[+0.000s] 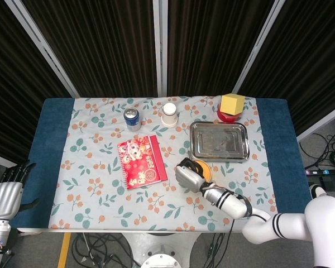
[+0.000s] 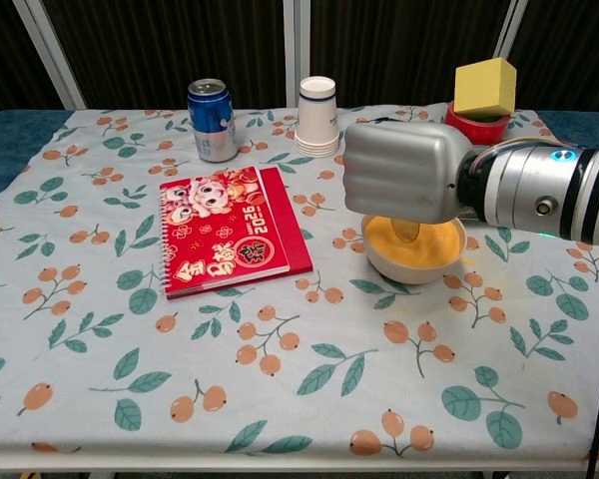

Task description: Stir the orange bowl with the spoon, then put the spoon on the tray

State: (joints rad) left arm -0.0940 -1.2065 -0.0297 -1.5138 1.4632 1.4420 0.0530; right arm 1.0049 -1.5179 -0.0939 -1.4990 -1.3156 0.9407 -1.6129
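Note:
The orange bowl (image 2: pixel 425 253) sits on the floral cloth, right of centre, and shows in the head view as an orange rim (image 1: pixel 203 168) beside my hand. My right hand (image 2: pixel 404 172) hovers over the bowl's left half, fingers curled around a spoon (image 2: pixel 409 231) whose lower end dips into the orange contents. The same right hand (image 1: pixel 187 176) appears just below the steel tray (image 1: pixel 219 140), which lies empty behind the bowl. My left hand (image 1: pixel 5 195) hangs off the table's left front corner, fingers apart, holding nothing.
A red notebook (image 2: pixel 235 230) lies left of the bowl. A blue can (image 2: pixel 211 120) and a white paper cup stack (image 2: pixel 318 116) stand at the back. A yellow block (image 2: pixel 484 86) rests on a red roll (image 2: pixel 476 125) behind the tray.

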